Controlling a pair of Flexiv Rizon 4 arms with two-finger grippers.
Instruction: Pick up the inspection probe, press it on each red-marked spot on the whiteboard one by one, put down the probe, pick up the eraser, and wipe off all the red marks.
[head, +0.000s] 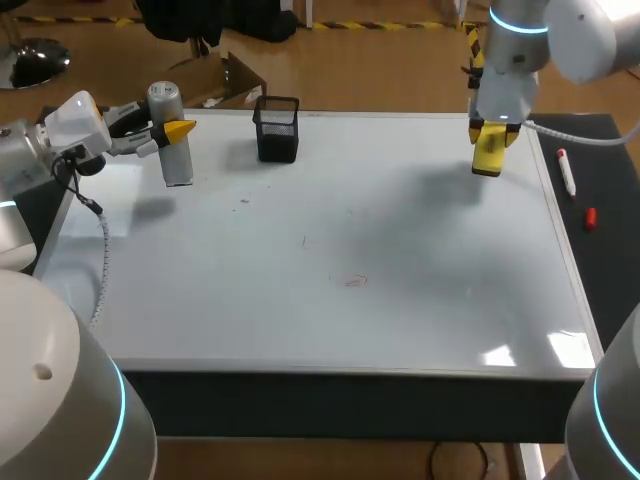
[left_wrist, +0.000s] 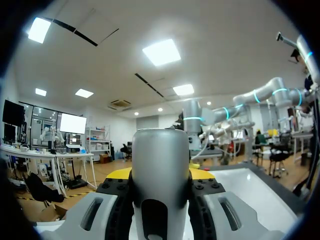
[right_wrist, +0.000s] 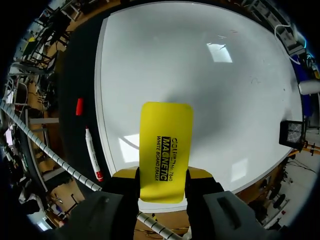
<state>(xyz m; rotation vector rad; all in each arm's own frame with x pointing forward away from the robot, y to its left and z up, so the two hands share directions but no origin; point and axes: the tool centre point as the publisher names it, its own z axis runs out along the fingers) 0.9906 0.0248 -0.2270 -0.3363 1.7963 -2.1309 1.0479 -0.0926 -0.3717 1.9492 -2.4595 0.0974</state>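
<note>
The grey cylindrical probe (head: 171, 135) stands upright above the whiteboard's (head: 300, 300) far left corner, with my left gripper (head: 176, 130) shut on it. In the left wrist view the probe (left_wrist: 160, 165) fills the gap of the left gripper (left_wrist: 160, 176), yellow tips just showing on either side. Over the far right of the board, my right gripper (head: 492, 142) is shut on the yellow eraser (head: 490, 155). The eraser (right_wrist: 165, 150) hangs straight down from the right gripper (right_wrist: 162, 176), above the whiteboard (right_wrist: 200, 75). A faint red mark (head: 356, 282) lies near the board's middle.
A black mesh pen cup (head: 277, 128) stands on the board's far edge, just right of the probe. On the dark strip right of the board lie a white marker (head: 566, 170) and a red cap (head: 590, 217); marker (right_wrist: 92, 150), cap (right_wrist: 79, 106).
</note>
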